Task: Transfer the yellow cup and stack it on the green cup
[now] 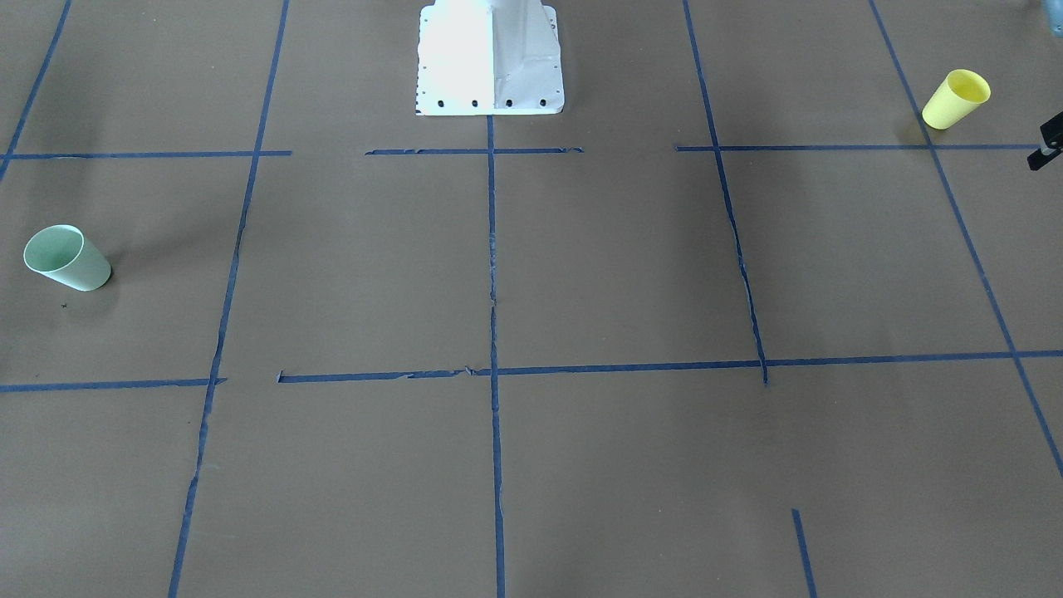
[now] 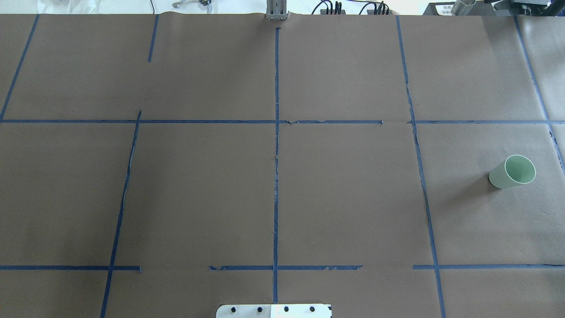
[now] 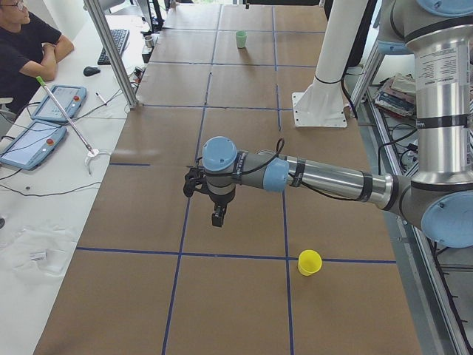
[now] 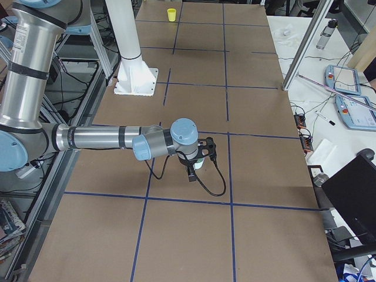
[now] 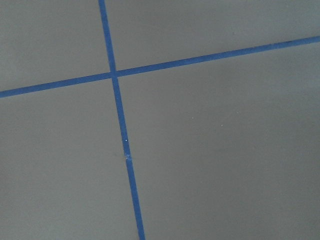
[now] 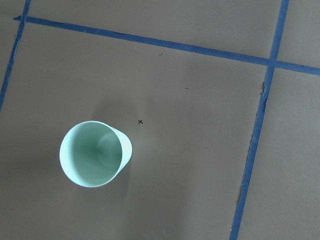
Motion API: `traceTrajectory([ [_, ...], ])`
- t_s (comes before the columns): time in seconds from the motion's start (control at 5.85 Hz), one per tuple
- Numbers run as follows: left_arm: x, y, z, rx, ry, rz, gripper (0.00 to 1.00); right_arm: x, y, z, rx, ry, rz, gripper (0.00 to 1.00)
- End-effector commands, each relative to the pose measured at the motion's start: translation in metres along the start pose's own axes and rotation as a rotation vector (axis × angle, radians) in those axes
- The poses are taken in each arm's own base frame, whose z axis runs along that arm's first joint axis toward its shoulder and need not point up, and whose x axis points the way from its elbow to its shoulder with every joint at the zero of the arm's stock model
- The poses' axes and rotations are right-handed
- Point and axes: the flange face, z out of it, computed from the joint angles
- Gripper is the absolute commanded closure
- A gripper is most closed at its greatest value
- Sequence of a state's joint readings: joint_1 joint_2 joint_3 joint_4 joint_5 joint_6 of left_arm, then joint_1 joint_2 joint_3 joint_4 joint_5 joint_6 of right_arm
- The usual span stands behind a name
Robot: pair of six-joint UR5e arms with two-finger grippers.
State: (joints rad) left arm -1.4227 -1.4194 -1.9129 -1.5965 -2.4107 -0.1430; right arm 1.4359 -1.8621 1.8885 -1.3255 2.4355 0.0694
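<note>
The yellow cup [image 1: 957, 99] stands upright on the brown paper near a tape crossing, also seen in the left side view [image 3: 309, 262]. My left gripper [image 3: 218, 220] hangs above the table, apart from that cup; I cannot tell if it is open or shut. Only a black sliver of it [image 1: 1045, 146] shows at the front view's right edge. The green cup [image 2: 512, 171] stands upright at the opposite end of the table [image 1: 67, 258]. My right gripper [image 4: 190, 175] hovers over it, state not readable. The right wrist view looks down into the green cup [image 6: 95, 154], with no fingers showing.
Blue tape lines [image 2: 276, 145] divide the brown paper into squares. The white robot base [image 1: 490, 56] stands at the table's middle edge. A person [image 3: 26, 52] sits at a side desk with tablets [image 3: 58, 102]. An aluminium post [image 3: 114, 52] rises at the table's edge.
</note>
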Motion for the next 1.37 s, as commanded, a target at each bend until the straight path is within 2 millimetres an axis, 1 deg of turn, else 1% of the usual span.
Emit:
traceTrajectory([
  [0.0, 0.046, -0.004, 0.032, -0.057, 0.0, -0.182, 0.0, 0.001, 0.001, 0.0, -0.001, 0.004, 0.001, 0.0],
  [0.17, 0.073, -0.009, 0.05, -0.086, -0.019, -0.316, 0.0, -0.001, 0.0, -0.001, 0.003, 0.002, -0.002, 0.0],
  [0.34, 0.098, -0.006, 0.067, -0.052, -0.141, -0.397, 0.0, -0.001, 0.0, -0.001, 0.0, 0.0, 0.001, 0.0],
  [0.51, 0.107, -0.003, 0.079, -0.042, -0.179, -0.521, 0.0, -0.002, 0.001, -0.001, -0.003, -0.008, 0.005, 0.0],
  [0.68, 0.122, 0.002, 0.097, -0.028, -0.226, -0.667, 0.0, -0.004, 0.003, 0.0, -0.003, -0.037, 0.023, 0.0],
  [0.85, 0.151, 0.014, 0.133, 0.0, -0.308, -0.817, 0.0, -0.004, 0.003, 0.0, -0.002, -0.037, 0.022, 0.0],
  [1.03, 0.162, 0.026, 0.166, 0.087, -0.418, -0.908, 0.0, -0.004, 0.002, 0.0, -0.002, -0.035, 0.018, 0.0],
  [1.2, 0.159, 0.035, 0.181, 0.17, -0.528, -1.034, 0.0, -0.003, 0.002, 0.0, -0.004, -0.034, 0.022, 0.0],
])
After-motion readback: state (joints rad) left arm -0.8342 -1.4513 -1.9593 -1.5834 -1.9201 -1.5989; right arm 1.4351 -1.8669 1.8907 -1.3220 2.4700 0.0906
